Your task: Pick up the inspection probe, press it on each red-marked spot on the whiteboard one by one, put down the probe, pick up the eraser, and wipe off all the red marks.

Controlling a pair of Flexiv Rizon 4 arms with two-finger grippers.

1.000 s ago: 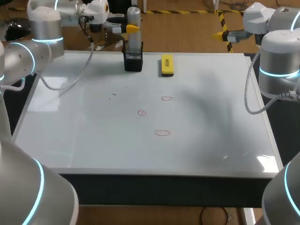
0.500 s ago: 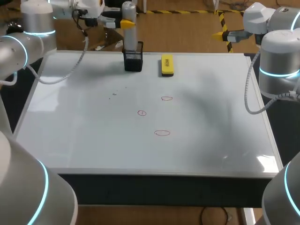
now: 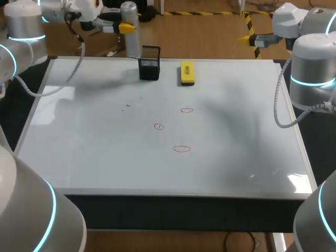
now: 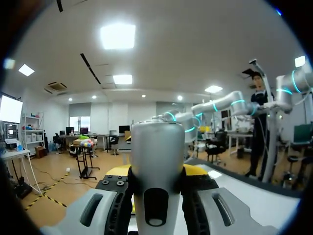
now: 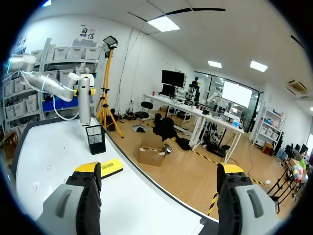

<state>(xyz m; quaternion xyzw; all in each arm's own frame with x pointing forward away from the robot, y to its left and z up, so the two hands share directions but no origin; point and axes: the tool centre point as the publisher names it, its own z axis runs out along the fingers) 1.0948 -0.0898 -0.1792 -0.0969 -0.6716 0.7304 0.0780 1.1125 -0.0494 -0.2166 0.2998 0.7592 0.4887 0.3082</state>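
The head view is showing the left gripper [image 3: 126, 27] holding the probe [image 3: 133, 46] upright over the board's [image 3: 94, 157] far edge, just left of the holder [image 3: 149, 67]. Only the left wrist view is showing the grip up close: both yellow tips are pressing the probe's sides, and its body is filling the middle and hiding what lies ahead. The right wrist view is looking across from the far side, with the right gripper [image 5: 159, 171] hanging beyond the board's far edge near the right corner, its fingers spread wide with nothing between them.

The holder is standing between the probe and the eraser [image 3: 187, 72] along the far edge. Three marks [image 3: 181, 149] are sitting near the board's middle, well apart from both grippers. Faint dark specks are lying left of them.

The probe is a smooth grey cylinder with a rounded cap and a dark oval recess low on its face. The holder is a black, open-topped mesh box. The eraser is a yellow block with a dark side. The board is glossy white, and the marks are thin red outlined ovals.
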